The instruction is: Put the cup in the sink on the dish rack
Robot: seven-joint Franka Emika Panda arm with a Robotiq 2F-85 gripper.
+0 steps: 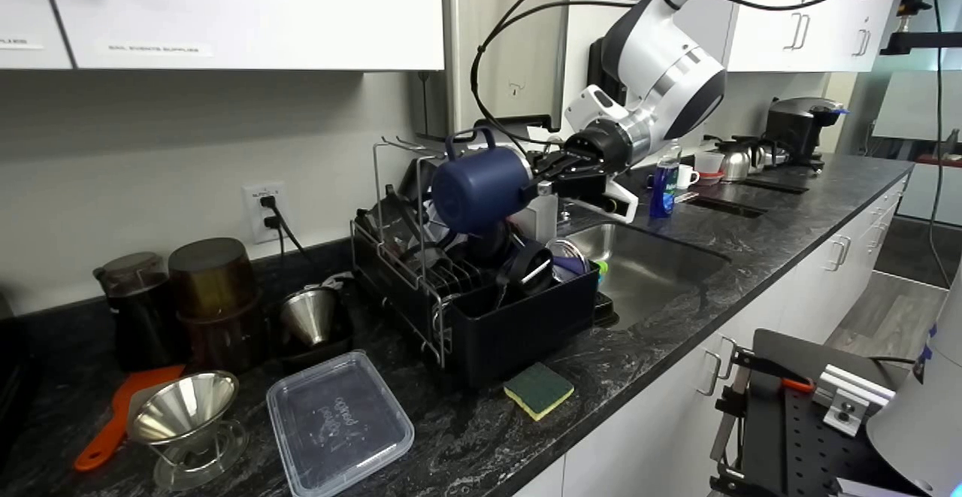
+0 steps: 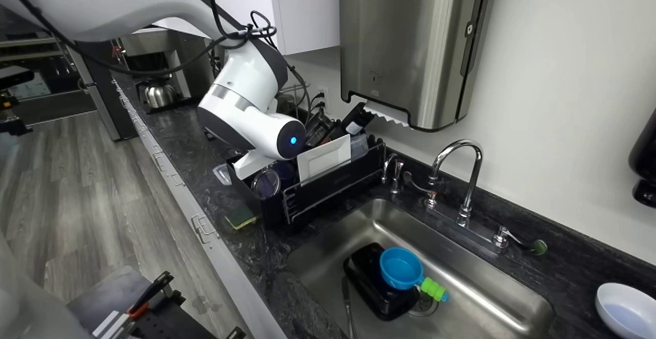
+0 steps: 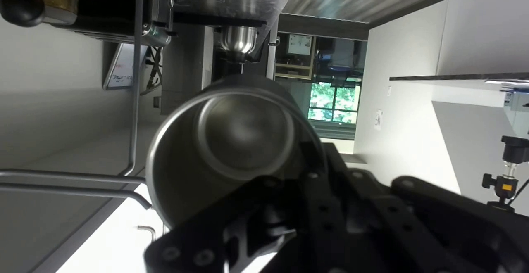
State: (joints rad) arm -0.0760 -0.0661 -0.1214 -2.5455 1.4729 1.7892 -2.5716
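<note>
The tool (image 1: 535, 187) pinches the cup (image 1: 479, 190) by its rim, above the dish rack (image 2: 338, 180). It should set it down softly inside the rack's edges.

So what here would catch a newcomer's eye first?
Probably the navy-blue cup, turned sideways over the crowded dish rack, its rim pinched by the black tool of a white robot arm. Next comes the bright blue, green-handled utensil, resting on a black container in the steel sink.

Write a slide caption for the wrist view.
A gripper holds a cup by its rim, the inside showing, with part of the dish rack at picture left.
</note>
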